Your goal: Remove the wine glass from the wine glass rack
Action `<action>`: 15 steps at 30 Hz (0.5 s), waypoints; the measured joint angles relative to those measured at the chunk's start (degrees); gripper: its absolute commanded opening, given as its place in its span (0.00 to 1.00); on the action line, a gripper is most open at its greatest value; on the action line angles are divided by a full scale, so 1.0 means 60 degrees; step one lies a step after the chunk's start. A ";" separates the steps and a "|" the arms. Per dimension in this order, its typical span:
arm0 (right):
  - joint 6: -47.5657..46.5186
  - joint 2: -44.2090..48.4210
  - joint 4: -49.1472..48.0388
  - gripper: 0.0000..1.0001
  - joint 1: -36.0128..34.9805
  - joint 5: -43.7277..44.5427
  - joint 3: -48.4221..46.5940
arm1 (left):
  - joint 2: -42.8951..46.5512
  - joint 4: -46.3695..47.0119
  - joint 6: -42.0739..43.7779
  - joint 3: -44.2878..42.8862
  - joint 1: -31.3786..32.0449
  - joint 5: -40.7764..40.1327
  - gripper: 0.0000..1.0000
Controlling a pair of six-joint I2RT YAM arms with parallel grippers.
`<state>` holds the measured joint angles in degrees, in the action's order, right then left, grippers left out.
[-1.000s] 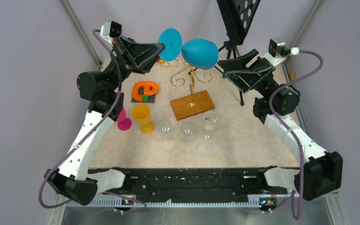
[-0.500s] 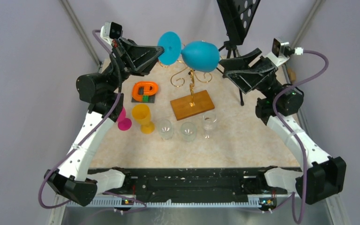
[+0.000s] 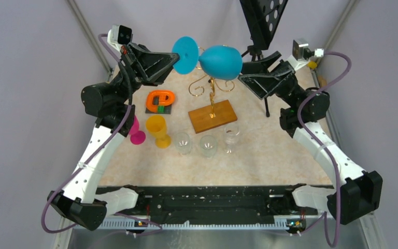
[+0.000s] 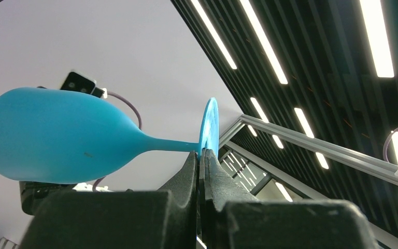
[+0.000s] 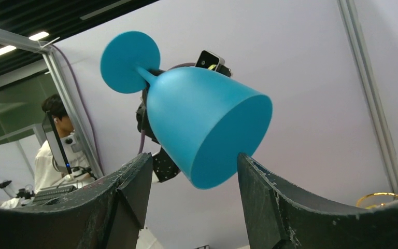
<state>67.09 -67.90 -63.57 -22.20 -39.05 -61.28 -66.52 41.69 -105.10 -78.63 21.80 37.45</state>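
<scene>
Wine glass [image 3: 221,61], seen from above, lies sideways in the air over the wine glass rack [image 3: 211,86], between both arms. Left wrist view: the left pincer [image 4: 201,158] is clamped tight on the foot's rim. Right wrist view: the right pincer [image 5: 194,158] gapes wide around the bowl without gripping it.

My left arm [image 3: 96,150] and right arm [image 3: 324,153] in white shells with black joints, purple cables [image 3: 43,215] trailing, white camera boxes [image 3: 120,34] at wrists, scuffed matte black fingers [image 5: 290,207] flecked pale

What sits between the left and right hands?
The blue wine glass, held sideways: left hand shut on its foot, open right hand at its bowl. Top view shows it.
</scene>
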 measured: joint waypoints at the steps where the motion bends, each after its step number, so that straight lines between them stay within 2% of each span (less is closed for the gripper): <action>1: 0.0018 -0.0098 -0.0029 0.62 -0.0044 -0.0036 0.0000 | 0.0000 0.0000 0.0000 0.0000 0.0000 0.0000 0.00; 5: 0.0229 -0.0528 -0.0452 0.59 -0.0266 -0.0310 -0.0120 | 0.0000 0.0000 0.0000 0.0000 0.0000 0.0004 0.00; 15: 0.1213 -0.0954 -0.3169 0.38 -0.0667 -0.1024 -0.0736 | 0.0007 0.0732 -0.0776 0.0025 0.0160 0.0044 0.00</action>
<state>74.37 -73.63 -82.59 -26.20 -45.19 -65.69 -66.48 46.09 -109.75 -78.48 22.76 37.71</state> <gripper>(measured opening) 0.424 0.012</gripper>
